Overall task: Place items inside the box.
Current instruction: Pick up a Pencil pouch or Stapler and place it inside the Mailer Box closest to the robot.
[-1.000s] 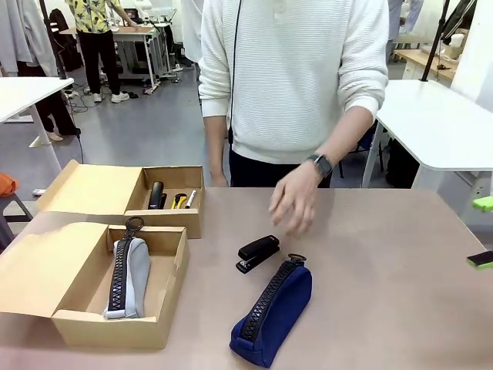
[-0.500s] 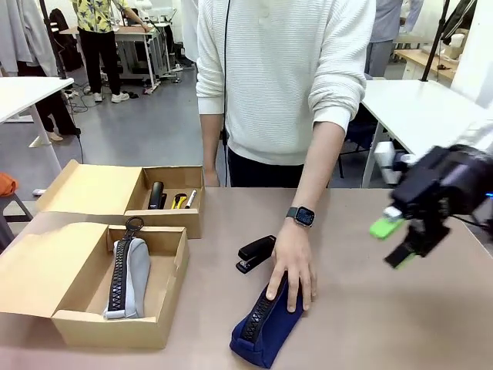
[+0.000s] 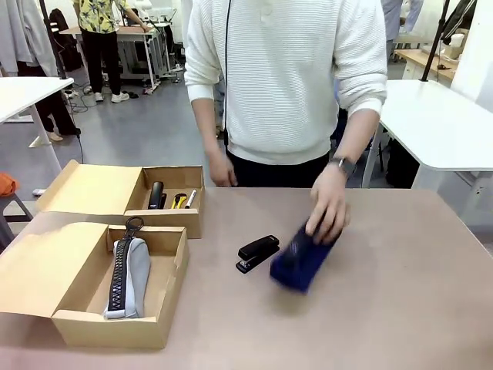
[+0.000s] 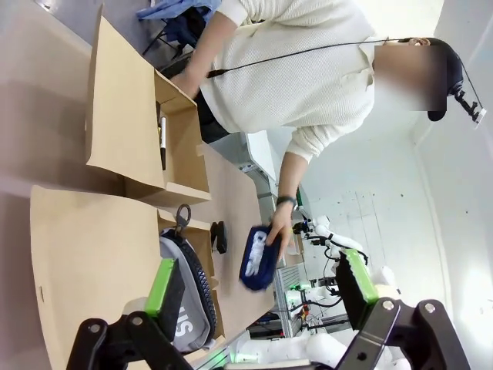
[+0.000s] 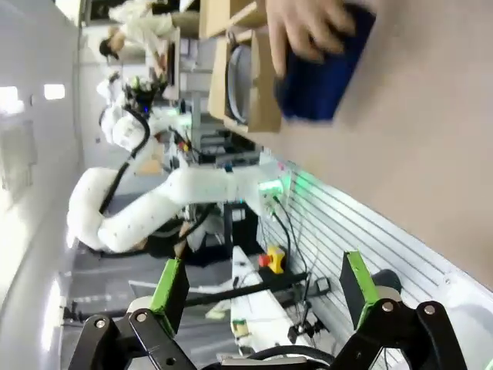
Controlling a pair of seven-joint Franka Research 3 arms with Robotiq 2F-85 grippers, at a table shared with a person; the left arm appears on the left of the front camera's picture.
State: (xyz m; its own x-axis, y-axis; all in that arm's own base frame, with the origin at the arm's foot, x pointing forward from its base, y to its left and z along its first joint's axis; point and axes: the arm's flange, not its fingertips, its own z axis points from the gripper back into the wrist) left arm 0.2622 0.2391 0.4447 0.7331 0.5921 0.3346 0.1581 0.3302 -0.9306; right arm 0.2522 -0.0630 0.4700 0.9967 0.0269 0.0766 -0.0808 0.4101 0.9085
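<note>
Risks clipping the person's hand (image 3: 330,212) if reaching now, left claw (image 4: 258,274) and right claw (image 5: 262,270) both spread empty, for the blurred, perhaps moving navy pencil case (image 3: 296,266) under it on the desk (image 3: 400,308).

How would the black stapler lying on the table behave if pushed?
The black stapler looks rigid and probably dense for its size. Lying flat on the table, it should slide rather than roll. Its hinged top might lift if gripped alone.

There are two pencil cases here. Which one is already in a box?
The grey case, lying in the near box. The navy case is out on the table under the person's hand.
</note>
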